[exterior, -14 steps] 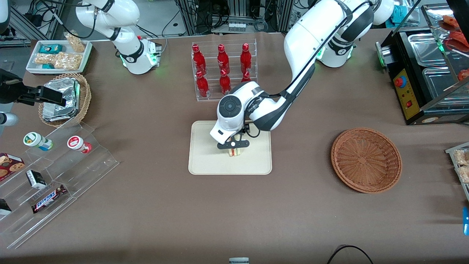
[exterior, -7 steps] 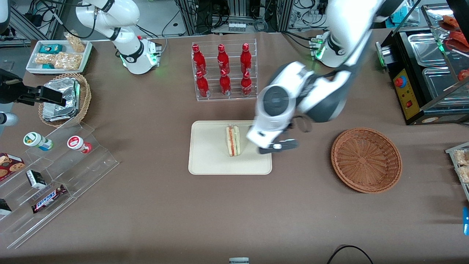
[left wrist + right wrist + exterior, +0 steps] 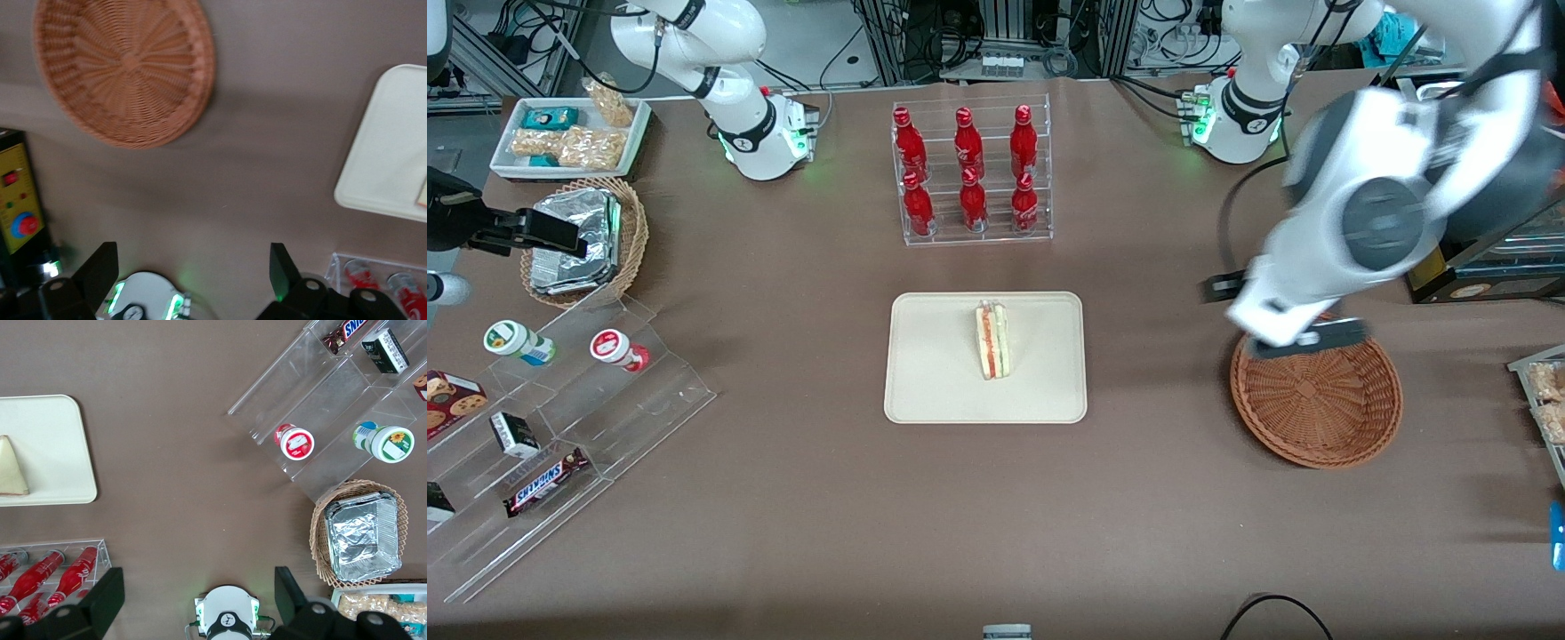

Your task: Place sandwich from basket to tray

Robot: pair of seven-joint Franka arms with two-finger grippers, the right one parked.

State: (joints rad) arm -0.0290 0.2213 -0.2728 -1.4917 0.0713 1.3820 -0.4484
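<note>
We see the sandwich (image 3: 993,340) standing on edge on the tray (image 3: 934,373). The gripper (image 3: 1288,317), fingers spread wide and empty, hangs above the basket (image 3: 1316,400) rim.

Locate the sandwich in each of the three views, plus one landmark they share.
Front view: sandwich stands on the tray, near its middle.
Left wrist view: only a pale sliver at the tray's edge; hand open, empty.
Right wrist view: a pale wedge on the tray.
Shared landmark: the tray.
</note>
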